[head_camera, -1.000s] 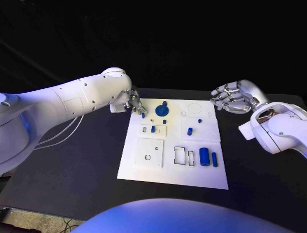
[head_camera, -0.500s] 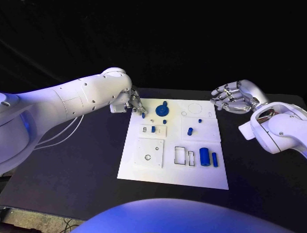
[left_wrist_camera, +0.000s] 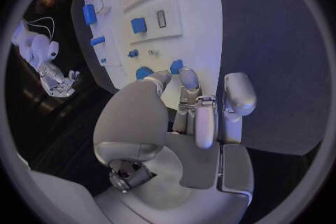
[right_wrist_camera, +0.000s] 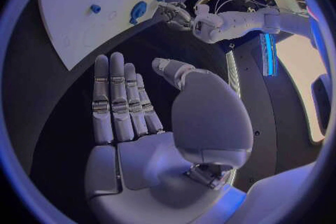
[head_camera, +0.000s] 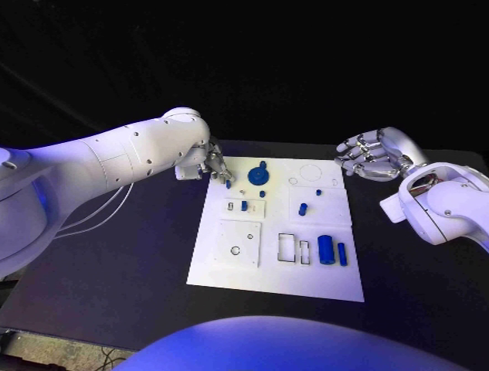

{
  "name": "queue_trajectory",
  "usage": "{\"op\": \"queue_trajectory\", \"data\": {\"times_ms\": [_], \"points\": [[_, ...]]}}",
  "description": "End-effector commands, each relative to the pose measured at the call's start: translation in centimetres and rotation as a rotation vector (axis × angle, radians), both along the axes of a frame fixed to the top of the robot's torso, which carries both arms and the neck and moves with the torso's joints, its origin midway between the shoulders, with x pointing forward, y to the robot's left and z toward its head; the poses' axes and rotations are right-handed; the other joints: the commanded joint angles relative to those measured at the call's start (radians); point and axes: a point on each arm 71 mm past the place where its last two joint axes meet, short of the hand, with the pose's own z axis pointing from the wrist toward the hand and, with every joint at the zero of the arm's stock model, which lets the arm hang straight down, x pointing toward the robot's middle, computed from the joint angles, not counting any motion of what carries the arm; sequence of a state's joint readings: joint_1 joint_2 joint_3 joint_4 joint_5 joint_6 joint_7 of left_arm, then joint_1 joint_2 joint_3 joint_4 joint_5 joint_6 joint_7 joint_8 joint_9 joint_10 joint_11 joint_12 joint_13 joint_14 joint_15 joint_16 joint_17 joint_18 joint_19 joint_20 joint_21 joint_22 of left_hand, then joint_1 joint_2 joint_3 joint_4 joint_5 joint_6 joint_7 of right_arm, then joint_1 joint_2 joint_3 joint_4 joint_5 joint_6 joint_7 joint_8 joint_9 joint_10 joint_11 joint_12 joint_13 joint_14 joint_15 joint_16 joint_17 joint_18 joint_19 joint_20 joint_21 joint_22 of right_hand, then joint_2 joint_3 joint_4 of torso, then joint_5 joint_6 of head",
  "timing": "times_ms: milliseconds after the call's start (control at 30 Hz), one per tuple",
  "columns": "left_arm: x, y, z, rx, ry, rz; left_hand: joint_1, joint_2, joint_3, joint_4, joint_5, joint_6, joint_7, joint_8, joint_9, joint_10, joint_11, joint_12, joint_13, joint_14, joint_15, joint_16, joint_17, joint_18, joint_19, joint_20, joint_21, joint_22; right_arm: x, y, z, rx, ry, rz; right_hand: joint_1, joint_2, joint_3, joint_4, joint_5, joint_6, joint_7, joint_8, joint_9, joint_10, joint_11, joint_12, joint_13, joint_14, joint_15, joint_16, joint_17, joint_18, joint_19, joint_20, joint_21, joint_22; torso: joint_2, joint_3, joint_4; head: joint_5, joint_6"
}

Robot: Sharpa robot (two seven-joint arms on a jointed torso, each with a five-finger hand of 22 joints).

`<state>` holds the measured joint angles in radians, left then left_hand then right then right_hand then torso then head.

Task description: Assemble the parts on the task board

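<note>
Two white arms reach over a black table [head_camera: 122, 255] toward the task board [head_camera: 272, 270], a white plate lying flat at the table's middle. Left hand [head_camera: 215, 167] sits at the board's far-left corner, fingers pointing down onto the edge there. From the left wrist view its fingertips [left_wrist_camera: 187, 77] rest on or just above the white surface, close to a small blue part [left_wrist_camera: 176, 65]; whether anything is pinched cannot be told. Right hand [head_camera: 371, 154] hangs over the bare table just off the board's far-right corner, apart from it. From the right wrist view its fingers [right_wrist_camera: 119, 101] lie straight and side by side, thumb set apart, palm holding nothing.

Parts on the board: a round blue piece [head_camera: 259, 175] at the far end, near the left hand; a small blue peg [head_camera: 244, 205] by a slot on the left half; another short peg [head_camera: 302, 209] on the right half; a thick blue cylinder [head_camera: 327, 250] and a thinner blue bar [head_camera: 342, 253] lying side by side at the near-right, just right of two open rectangular slots [head_camera: 286, 246].
</note>
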<state>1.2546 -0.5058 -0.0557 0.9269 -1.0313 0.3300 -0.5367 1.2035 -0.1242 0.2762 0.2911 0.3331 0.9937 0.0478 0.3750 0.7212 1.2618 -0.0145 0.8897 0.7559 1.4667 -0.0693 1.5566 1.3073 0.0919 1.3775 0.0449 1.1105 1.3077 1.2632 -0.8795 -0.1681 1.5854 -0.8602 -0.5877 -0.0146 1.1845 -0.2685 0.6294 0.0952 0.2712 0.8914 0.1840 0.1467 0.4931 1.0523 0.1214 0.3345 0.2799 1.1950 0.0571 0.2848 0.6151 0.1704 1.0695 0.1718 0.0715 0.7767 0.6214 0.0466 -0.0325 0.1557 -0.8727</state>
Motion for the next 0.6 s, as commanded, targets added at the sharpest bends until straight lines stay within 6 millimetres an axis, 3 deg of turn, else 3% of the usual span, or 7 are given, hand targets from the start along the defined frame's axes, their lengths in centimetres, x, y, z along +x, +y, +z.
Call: {"op": "queue_trajectory", "data": {"times_ms": [33, 600], "points": [[-0.11, -0.26, -0.10, -0.003, 0.023, -0.014, -0.001, -0.009, 0.004, 0.001, -0.003, 0.005, 0.001, 0.001, 0.001, -0.001, -0.004, 0.003, 0.001, 0.099, 0.000, 0.005, 0.246, -0.004, 0.002, -0.001, 0.004, 0.146, -0.04, 0.17, -0.05, -0.002, 0.004, 0.016, -0.005, 0.002, 0.001, -0.004, 0.006, -0.001, 0.004, 0.003, -0.001, 0.004, 0.000, -0.003, -0.001, 0.000, 0.007, -0.005, -0.002, 0.010, -0.005, 0.003, -0.005, -0.001, 0.000, 0.0000, -0.0003, 0.000, 0.000], [-0.21, -0.29, -0.20, 0.002, 0.037, -0.022, 0.000, -0.005, 0.010, -0.001, -0.007, 0.008, 0.000, 0.002, 0.002, 0.001, -0.005, 0.005, 0.002, 0.099, 0.000, 0.006, 0.246, -0.004, 0.002, -0.001, 0.003, 0.146, -0.03, 0.15, -0.07, -0.003, 0.004, 0.015, -0.005, 0.002, 0.001, -0.005, 0.009, 0.000, 0.004, 0.003, -0.001, 0.005, 0.000, -0.004, -0.003, 0.000, 0.007, -0.007, -0.002, 0.010, -0.006, 0.004, -0.005, -0.003, 0.000, -0.0010, 0.0008, 0.000, 0.000]]}}
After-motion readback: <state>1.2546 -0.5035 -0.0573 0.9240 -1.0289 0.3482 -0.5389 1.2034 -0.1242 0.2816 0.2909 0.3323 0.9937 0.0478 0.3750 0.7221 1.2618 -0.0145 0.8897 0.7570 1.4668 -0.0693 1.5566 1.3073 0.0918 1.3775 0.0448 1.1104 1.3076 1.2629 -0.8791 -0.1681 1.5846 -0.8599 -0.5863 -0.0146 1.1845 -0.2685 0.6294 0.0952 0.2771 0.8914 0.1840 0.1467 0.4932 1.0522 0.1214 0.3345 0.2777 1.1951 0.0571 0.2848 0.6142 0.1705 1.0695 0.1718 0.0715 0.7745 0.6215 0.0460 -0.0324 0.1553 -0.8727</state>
